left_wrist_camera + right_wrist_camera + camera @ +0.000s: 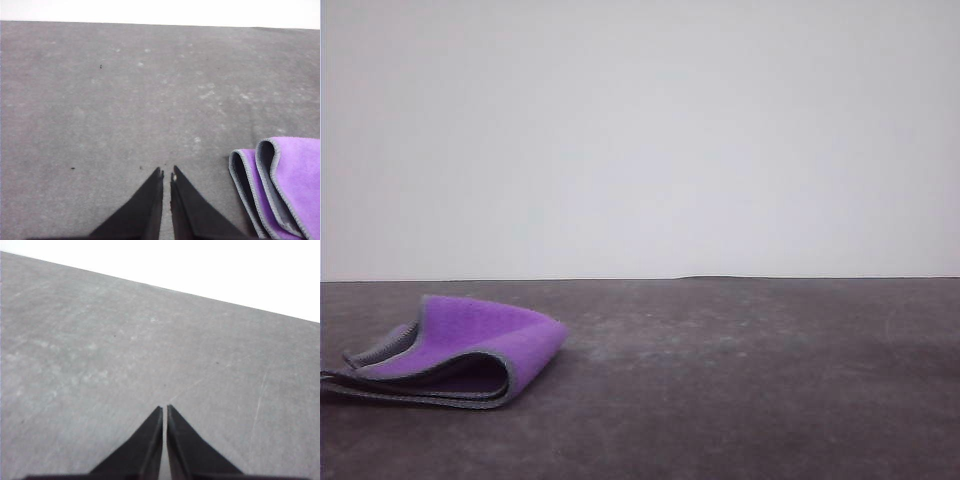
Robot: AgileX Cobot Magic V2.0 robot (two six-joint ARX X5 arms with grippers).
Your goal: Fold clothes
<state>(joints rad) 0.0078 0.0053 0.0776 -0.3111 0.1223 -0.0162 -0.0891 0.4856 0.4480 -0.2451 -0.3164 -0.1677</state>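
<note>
The clothes (460, 350) are one small fleecy cloth, lying folded over on the grey table at the front left, purple face out with a grey stitched hem. In the left wrist view its folded layers (280, 185) lie just beside my left gripper (167, 172), which is shut with nothing between its black fingers and is not touching the cloth. My right gripper (164, 408) is shut too, over bare table.
The dark grey table top (740, 390) stretches to the right of the cloth, scuffed with pale marks. A plain white wall (640, 140) stands behind the table's far edge.
</note>
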